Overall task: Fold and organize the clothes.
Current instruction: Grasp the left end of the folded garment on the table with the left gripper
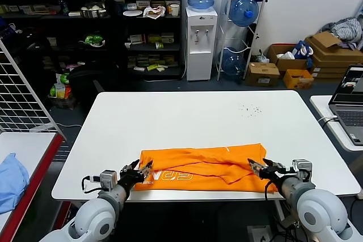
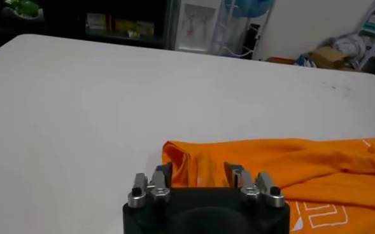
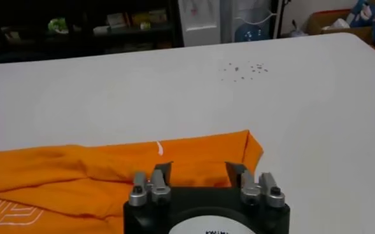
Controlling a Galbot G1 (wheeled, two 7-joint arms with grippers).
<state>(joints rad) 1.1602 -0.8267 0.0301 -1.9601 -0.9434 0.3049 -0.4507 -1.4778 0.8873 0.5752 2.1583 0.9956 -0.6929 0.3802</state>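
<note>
In the head view you have the orange T-shirt (image 1: 207,166) lying as a wide, partly folded band along the near edge of the white table (image 1: 187,118), lower centre of the frame, with white lettering showing toward its lower left. Your left gripper (image 1: 138,169) sits at the shirt's lower-left corner and your right gripper (image 1: 262,168) at its lower-right corner, both low over the cloth. A light blue cloth (image 1: 11,178) lies on the side table at far left; leave it alone

In the left wrist view the left gripper (image 2: 198,174) has its fingers spread apart, framing the rumpled end of the T-shirt (image 2: 283,162) without pinching it

In the right wrist view the right gripper (image 3: 198,168) is likewise parted, with the T-shirt (image 3: 111,166) and its corner just ahead of the fingertips, and nothing clamped

You appear to be at the grasp stage of another fold: both corners lined up, neither taken. Next you would need to lower each gripper onto its corner, close on the fabric layers together, then carry both ends evenly so the band doesn't skew
</note>
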